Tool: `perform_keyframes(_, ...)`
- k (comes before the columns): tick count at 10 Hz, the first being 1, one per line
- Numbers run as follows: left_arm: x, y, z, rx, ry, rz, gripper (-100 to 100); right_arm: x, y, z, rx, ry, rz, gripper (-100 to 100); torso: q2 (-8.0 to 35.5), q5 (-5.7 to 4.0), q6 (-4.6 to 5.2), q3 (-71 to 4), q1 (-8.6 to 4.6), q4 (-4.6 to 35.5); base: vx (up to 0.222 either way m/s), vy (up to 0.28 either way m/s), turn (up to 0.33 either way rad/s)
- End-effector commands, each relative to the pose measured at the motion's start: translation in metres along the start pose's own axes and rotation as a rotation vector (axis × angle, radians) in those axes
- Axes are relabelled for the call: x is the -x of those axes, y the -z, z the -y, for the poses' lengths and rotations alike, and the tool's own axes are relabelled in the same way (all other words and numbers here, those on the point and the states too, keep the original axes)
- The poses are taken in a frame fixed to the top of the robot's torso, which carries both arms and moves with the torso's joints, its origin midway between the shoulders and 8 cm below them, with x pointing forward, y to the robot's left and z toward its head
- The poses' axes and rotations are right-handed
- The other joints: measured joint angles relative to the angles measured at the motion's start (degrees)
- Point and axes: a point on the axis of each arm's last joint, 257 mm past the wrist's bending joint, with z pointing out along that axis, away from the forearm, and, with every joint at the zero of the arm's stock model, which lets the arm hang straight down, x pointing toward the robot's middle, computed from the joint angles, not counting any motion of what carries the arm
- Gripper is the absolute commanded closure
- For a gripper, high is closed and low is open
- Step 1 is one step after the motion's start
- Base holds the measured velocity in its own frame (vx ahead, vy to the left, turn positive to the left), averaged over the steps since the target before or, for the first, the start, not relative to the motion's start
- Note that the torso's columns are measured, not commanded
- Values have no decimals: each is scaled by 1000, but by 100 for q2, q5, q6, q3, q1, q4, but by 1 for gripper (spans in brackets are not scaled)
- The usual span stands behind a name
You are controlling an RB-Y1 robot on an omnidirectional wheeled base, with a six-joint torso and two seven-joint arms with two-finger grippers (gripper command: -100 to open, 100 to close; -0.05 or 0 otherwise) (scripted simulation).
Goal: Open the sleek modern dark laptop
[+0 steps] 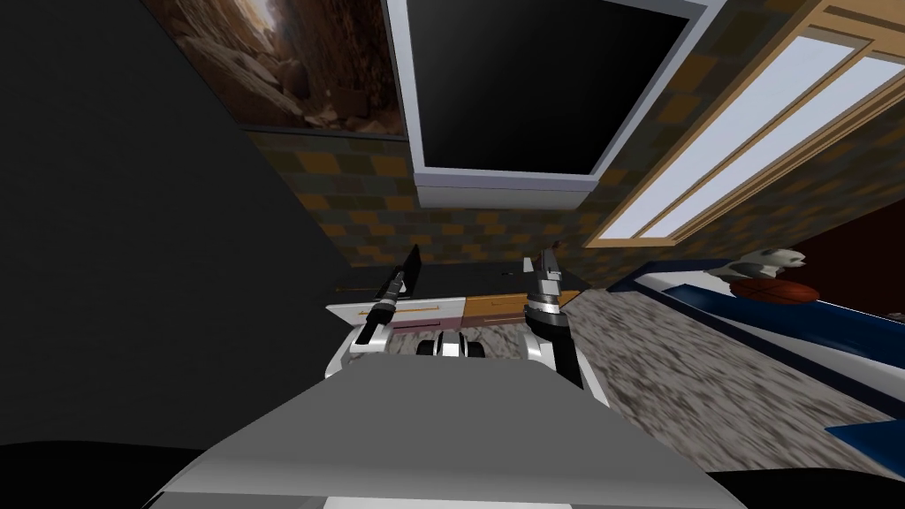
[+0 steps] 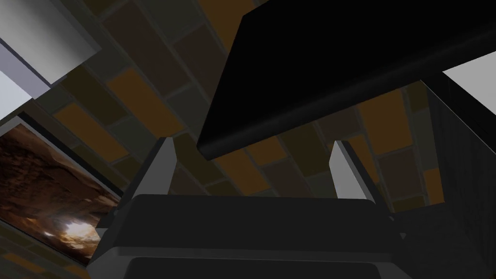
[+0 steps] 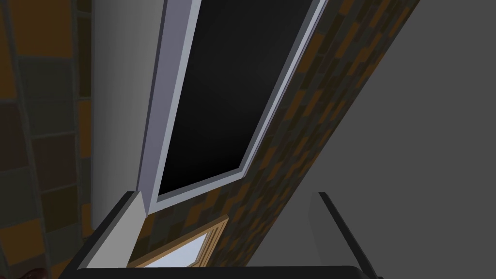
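The laptop (image 1: 410,263) stands at the left end of the dark tabletop (image 1: 495,281). It is a black slab with its lid tilted up above the tabletop's edge. The left hand (image 1: 402,276) is raised at that same end of the tabletop, just under the lid.

In the left wrist view the left hand (image 2: 253,141) is released, with its fingers (image 2: 162,167) spread wide. The laptop (image 2: 339,63) shows there as a plain black panel. Its thick lower edge and one corner cross just past the fingertips. Neither finger presses it, and I cannot tell whether it touches them.

The right hand (image 1: 542,261) is held up over the right end of the tabletop, well apart from the laptop. In its own view the right hand (image 3: 227,193) is also released, with both fingers standing wide and nothing between them.
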Motion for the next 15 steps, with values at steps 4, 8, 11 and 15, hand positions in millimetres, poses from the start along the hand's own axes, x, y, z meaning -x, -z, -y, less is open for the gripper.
perform_keyframes(4,-3,-3,5,-1,75,5,100,0,0,0,0,0,0,0,8,3,-2,6,0,-2,37,24,-3)
perform_keyframes(8,-15,-8,7,0,231,8,100,0,0,0,0,0,0,0,-25,31,5,-11,26,-25,-32,132,16)
perform_keyframes(11,-27,-14,10,0,388,10,100,0,0,0,0,0,0,0,-5,2,6,-5,-8,-4,-31,116,22)
perform_keyframes(15,-43,-17,-3,5,528,9,100,0,0,0,0,0,0,0,16,-1,2,9,-3,8,-18,90,8)
